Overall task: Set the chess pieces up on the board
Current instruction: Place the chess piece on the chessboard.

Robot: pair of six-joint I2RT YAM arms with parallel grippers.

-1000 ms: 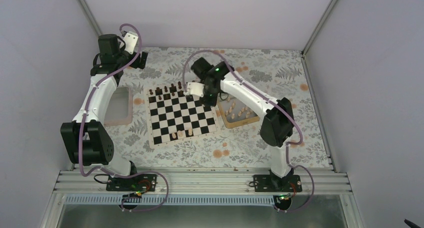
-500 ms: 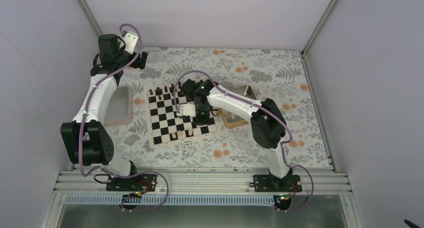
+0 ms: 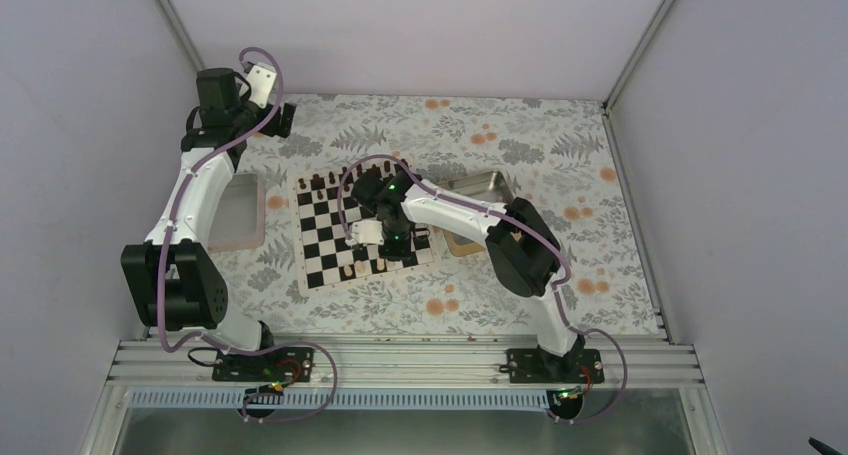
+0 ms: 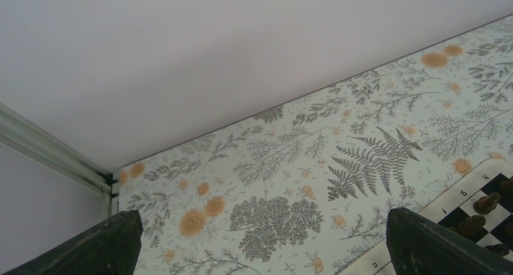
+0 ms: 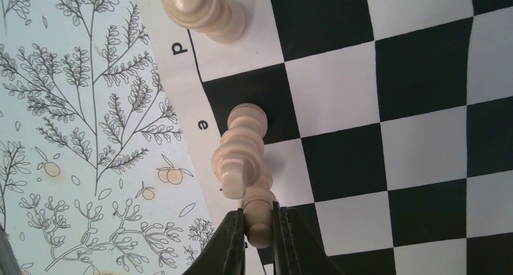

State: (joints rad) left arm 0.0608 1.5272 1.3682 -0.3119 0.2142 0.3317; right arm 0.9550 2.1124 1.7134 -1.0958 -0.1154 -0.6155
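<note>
Inspected from the near side of the table.

The right gripper (image 5: 259,229) is clamped on one light piece (image 5: 260,213), with its fingers (image 5: 233,242) pressed to either side. The held piece is at the lettered near edge of the board (image 5: 423,75). It is just beside a second light piece (image 5: 242,145), which stands on the black square by the letter e. From the wrist view I cannot tell whether the held piece rests on the board or hangs just above it. A third light piece (image 5: 202,12) stands upright on the white square by the letter d.

From overhead, the right arm (image 3: 450,207) reaches across the board from its right side, and the wrist covers the gripper. A row of dark pieces (image 3: 330,183) stands along the board's far edge. A gold tray (image 3: 462,243) lies just beside the board's right edge, partly under the arm. A pale tray (image 3: 235,246) lies near the board's left edge.

The left gripper (image 4: 261,226) has its fingers wide apart with nothing between them. It is held above the floral cloth (image 4: 272,166), beyond the board's far left corner.
</note>
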